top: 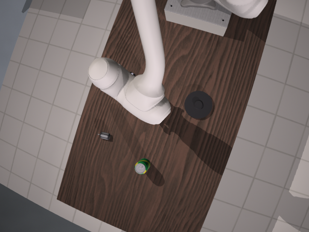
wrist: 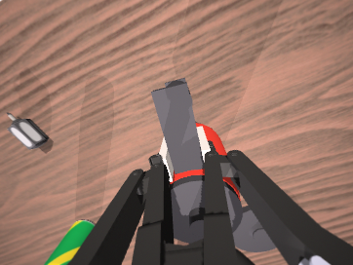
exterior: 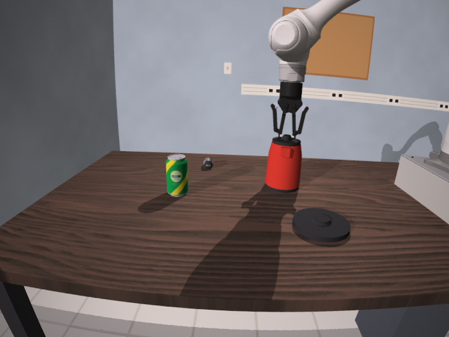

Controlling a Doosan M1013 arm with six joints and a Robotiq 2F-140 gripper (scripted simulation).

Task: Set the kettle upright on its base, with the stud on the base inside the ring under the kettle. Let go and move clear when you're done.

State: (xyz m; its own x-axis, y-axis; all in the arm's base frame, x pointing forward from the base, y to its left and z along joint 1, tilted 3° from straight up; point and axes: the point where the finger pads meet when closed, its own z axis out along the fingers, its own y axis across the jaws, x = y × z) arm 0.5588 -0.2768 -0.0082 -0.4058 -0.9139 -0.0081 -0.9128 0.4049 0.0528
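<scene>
While the red kettle (exterior: 283, 166) stands upright on the wooden bench (exterior: 108, 246) near its middle, toward the far edge as the exterior view has it, the end effector (exterior: 289, 134) hangs straight down over it with its dark fingers drawn in around the knob and dark handle at the kettle's top. The fingers are closing; whether they already clamp the kettle cannot be told from these views. From the wrist view the grey handle (wrist: 179, 132) runs up between the two fingers, with the red body showing to its right and in a strip below it. The black round base (exterior: 321, 224) lies flat just beside the kettle, nearer the front edge and toward the right end, its raised stud (exterior: 322, 218) uncovered; kettle and base do not touch. A green and yellow can (exterior: 177, 175) stands upright toward the left end, well apart from the kettle, and a small grey object (exterior: 207, 163) lies behind it close to the far edge.
</scene>
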